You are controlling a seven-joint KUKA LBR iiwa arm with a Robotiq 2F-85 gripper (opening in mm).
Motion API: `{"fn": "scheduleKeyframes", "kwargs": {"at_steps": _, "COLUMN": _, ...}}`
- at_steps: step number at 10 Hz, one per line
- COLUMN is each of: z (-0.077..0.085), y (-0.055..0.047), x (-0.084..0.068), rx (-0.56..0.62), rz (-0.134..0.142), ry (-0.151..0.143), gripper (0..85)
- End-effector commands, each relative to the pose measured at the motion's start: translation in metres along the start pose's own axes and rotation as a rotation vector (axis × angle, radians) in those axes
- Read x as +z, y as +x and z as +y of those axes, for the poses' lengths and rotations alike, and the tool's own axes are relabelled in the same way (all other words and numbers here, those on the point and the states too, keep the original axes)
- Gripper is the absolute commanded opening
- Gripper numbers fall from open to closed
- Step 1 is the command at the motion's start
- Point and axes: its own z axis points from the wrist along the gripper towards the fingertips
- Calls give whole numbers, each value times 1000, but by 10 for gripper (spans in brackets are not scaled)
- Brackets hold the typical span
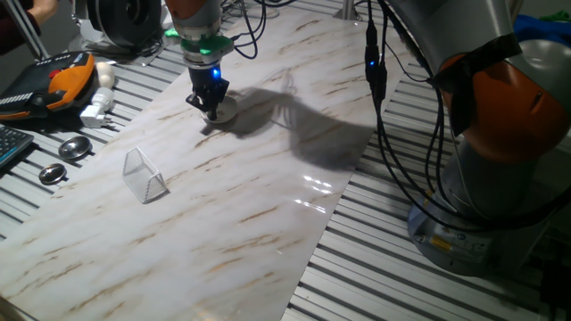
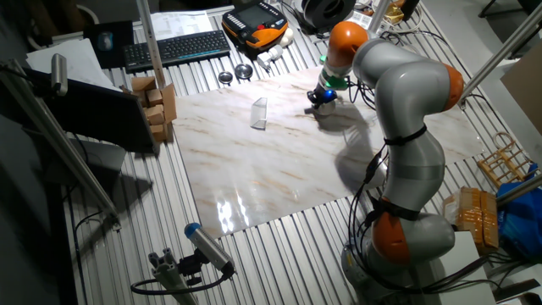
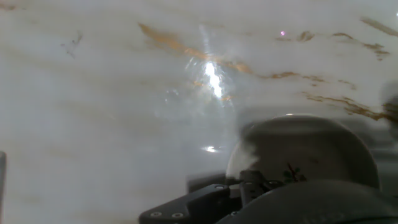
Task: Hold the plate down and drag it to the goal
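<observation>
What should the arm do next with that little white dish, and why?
Probably slide the plate across the marble toward the goal while pressing down. The pincer sits right on the plate, and the clear frame stands apart from it, nearer the metal discs, with open marble between.

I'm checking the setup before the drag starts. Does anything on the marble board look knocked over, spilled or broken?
Nothing stands out. The gripper is down on the plate, which lies flat; the goal stands apart from it, intact. No spill shows on the marble board.
</observation>
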Motion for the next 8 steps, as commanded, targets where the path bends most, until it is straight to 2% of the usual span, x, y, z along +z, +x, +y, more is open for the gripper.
{"fn": "scheduleKeyframes", "kwargs": {"at_steps": 1, "z": 2, "y": 0, "x": 1, "rx": -1, "rz": 1, "ry": -3, "gripper": 0}}
{"fn": "scheduleKeyframes", "kwargs": {"at_steps": 3, "z": 7, "y": 2, "x": 1, "rx": 1, "rz": 4, "ry": -15, "gripper": 0}}
{"fn": "scheduleKeyframes", "kwargs": {"at_steps": 6, "z": 14, "y": 4, "x": -5, "rx": 0, "rz": 12, "ry": -11, "gripper": 0}}
{"fn": "scheduleKeyframes", "kwargs": {"at_steps": 8, "z": 19, "y": 5, "x": -2, "rx": 0, "rz": 19, "ry": -19, "gripper": 0}}
